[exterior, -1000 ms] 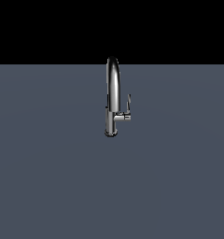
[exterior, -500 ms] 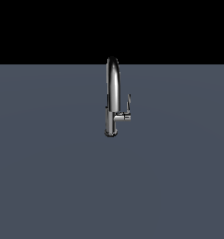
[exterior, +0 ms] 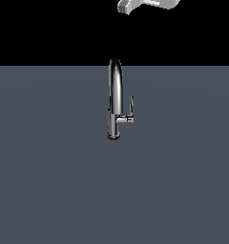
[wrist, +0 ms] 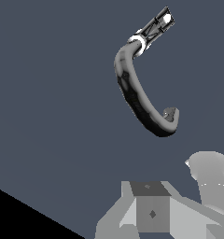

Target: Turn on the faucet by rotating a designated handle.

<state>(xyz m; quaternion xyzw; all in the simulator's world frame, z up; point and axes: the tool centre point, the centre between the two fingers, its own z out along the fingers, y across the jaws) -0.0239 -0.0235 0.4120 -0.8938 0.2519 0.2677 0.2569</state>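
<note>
Tall chrome gooseneck faucet point(exterior: 115, 97) frame centre; thin chrome lever handle point(exterior: 131, 106) juts toward frame right, untouched. Pale grey gripper point(exterior: 128, 5) at top edge, well above. Prob. staging for descent; claw spread can't tell.

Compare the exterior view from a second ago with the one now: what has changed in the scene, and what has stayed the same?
Part of the robot arm has come into sight at the top edge of the exterior view, above the faucet; earlier it was not visible at all. It touches nothing. The faucet and its handle stand just as before, the handle unturned.
</note>
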